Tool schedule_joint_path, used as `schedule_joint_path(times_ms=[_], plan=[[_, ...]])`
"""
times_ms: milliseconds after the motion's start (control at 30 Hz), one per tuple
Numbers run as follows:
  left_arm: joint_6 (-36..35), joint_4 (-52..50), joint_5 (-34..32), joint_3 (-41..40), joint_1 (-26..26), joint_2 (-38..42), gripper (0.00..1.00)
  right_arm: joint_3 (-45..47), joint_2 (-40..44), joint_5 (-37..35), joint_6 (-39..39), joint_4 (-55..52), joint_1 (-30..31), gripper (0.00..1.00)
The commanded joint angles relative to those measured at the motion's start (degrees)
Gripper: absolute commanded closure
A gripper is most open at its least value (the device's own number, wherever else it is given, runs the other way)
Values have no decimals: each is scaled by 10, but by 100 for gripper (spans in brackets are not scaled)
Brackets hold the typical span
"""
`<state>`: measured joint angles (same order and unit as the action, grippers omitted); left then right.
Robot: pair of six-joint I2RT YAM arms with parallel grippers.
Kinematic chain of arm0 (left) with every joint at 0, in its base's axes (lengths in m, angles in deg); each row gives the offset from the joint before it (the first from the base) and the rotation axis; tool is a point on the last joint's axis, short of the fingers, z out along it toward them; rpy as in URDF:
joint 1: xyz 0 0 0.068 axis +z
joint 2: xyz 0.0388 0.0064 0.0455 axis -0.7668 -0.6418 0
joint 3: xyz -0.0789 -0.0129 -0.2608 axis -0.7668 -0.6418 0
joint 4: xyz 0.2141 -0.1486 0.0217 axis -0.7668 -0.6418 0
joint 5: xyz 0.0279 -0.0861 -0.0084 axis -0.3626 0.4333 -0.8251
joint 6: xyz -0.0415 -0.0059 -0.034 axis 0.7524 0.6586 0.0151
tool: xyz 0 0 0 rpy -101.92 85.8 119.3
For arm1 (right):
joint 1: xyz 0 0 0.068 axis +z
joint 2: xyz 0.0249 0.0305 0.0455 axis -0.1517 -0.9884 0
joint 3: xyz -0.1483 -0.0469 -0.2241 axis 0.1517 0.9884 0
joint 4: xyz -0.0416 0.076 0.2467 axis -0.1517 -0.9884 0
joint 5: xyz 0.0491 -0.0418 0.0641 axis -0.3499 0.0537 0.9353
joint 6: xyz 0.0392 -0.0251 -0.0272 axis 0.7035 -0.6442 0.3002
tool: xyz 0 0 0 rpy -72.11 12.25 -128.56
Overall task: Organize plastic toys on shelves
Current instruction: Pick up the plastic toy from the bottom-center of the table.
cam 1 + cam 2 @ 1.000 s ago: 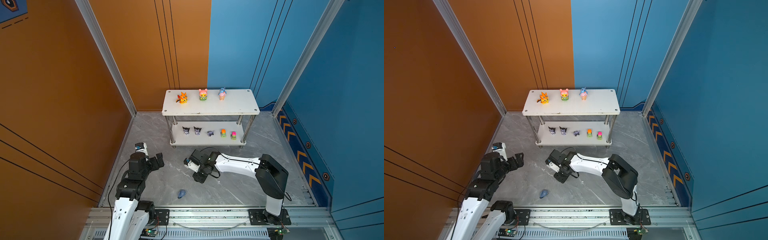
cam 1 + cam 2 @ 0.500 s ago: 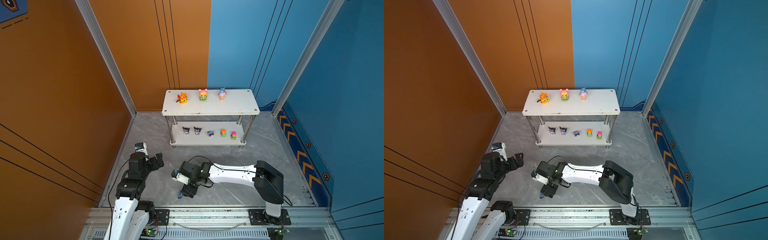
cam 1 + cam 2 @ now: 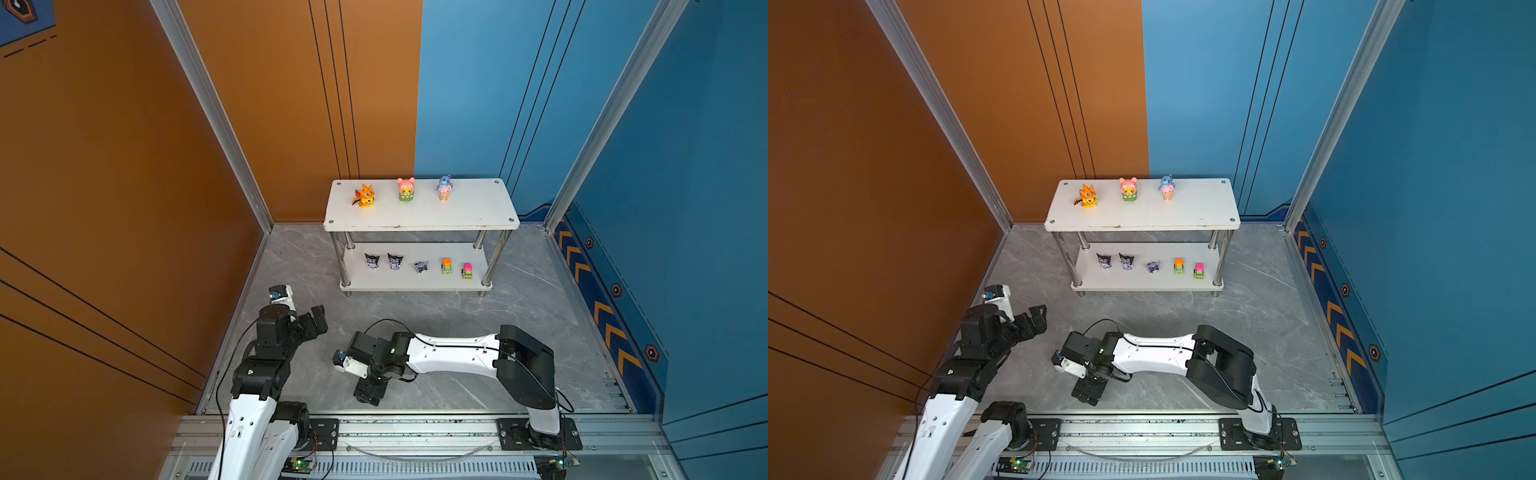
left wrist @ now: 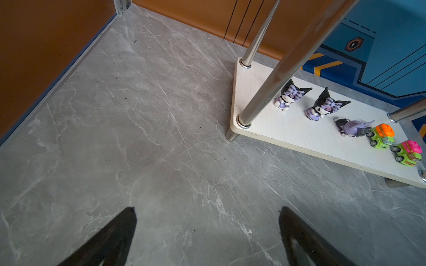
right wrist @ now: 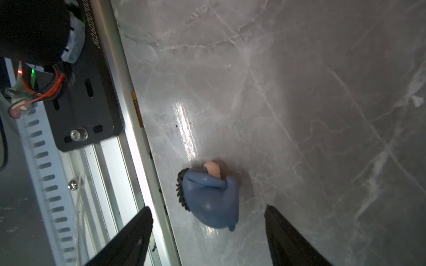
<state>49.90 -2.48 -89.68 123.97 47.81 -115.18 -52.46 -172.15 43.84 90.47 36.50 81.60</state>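
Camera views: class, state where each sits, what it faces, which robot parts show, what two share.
Top views: over the front rail, looking down on the shelves; both arms show.
Left wrist: on left arm, facing floor and lower shelf; left gripper shows.
Right wrist: on right arm, facing down at a blue toy; right gripper shows.
Shared: top views and left wrist see the green cars.

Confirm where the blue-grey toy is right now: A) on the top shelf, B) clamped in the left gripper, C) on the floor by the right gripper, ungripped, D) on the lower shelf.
C: the right wrist view shows the blue-grey toy lying on the grey floor beside the rail, with the right gripper spread open and not touching it.
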Motion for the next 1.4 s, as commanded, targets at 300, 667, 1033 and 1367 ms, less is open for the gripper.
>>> schedule_joint_path(times_ms=[300, 667, 1033, 1367], plan=[[5, 6, 12, -5, 8, 5, 2, -39, -44, -23, 13, -35, 0, 29], [6, 20, 25, -10, 11, -7, 2, 4, -4, -2, 14, -22, -44, 58], [17, 164, 171, -59, -5, 16, 2, 179, 195, 225, 73, 61, -223, 64], [-65, 401, 180, -130, -235, 39, 2, 250, 371, 468, 169, 90, -403, 63]])
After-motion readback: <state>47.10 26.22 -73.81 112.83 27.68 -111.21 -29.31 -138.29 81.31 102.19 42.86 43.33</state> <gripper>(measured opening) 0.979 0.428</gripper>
